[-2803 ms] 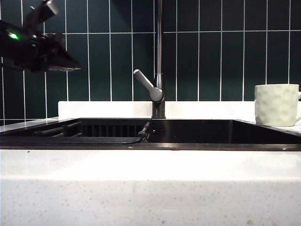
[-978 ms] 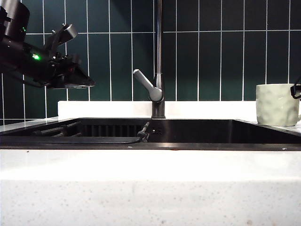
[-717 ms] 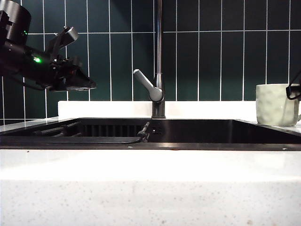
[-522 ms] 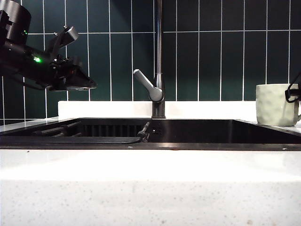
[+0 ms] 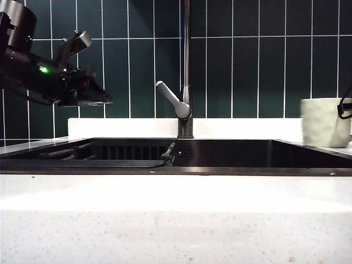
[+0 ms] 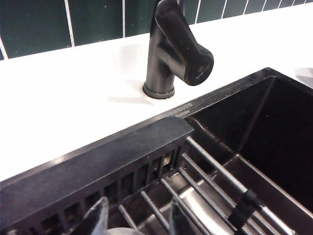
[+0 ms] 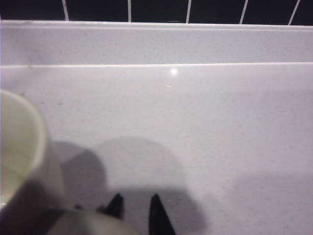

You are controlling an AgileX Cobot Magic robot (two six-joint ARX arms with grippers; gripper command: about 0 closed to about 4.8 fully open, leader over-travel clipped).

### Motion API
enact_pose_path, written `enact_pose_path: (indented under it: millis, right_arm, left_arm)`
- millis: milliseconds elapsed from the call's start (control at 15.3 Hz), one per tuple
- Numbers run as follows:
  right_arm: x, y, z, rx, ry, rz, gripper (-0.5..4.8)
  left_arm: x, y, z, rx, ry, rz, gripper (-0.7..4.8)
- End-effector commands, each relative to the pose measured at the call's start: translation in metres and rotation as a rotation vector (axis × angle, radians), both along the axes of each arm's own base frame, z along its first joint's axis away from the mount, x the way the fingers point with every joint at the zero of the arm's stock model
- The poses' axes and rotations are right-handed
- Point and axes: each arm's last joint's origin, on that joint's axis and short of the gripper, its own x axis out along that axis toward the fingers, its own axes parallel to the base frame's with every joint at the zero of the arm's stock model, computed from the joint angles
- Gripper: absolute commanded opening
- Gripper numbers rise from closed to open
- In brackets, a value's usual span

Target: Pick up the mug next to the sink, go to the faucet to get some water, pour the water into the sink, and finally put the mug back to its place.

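The cream dimpled mug [image 5: 323,122] stands on the counter right of the sink [image 5: 176,168]; it also fills one side of the right wrist view [image 7: 19,147]. My right gripper [image 7: 136,208] sits at the mug's handle, at the exterior view's right edge [image 5: 346,107]. Its fingertips [image 7: 155,208] are drawn close, with the pale handle between their bases. The faucet [image 5: 186,82] rises behind the sink's middle, grey lever [image 5: 173,100] angled left. My left gripper [image 5: 96,98] hovers over the sink's left part, open and holding nothing [image 6: 139,220].
A black wire rack [image 6: 205,181] lies in the sink under the left gripper. The faucet's base [image 6: 171,54] stands on the white counter [image 6: 73,112] just beyond the rack. Dark green tiles [image 5: 258,66] back the counter.
The right gripper's jaws have narrowed at the mug's handle, and the mug has shifted slightly right and looks blurred. The left arm holds its place over the sink.
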Motion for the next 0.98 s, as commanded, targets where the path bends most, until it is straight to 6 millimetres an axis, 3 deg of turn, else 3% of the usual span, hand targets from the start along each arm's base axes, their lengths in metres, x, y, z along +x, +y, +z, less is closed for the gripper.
enact_pose_path:
  millis: [65,261,652,978]
  right_arm:
    - [0.001,0.000,0.004,-0.002,-0.026,0.017,0.31]
    - [0.000,0.001,0.009,-0.004,-0.048,0.026,-0.01]
    - [-0.012,0.007,0.049,0.045,-0.197,0.088,-0.01]
    - [-0.013,0.034,0.061,0.096,-0.249,0.206,-0.01]
  left_arm:
    - [-0.001,-0.002,0.004,-0.022,-0.008,-0.056,1.55]
    - [0.000,-0.003,0.009,-0.055,-0.001,-0.091,1.56]
    - [0.024,-0.007,0.042,-0.075,-0.008,-0.149,1.56]
    - [0.050,-0.014,0.037,-0.098,0.048,-0.261,1.56]
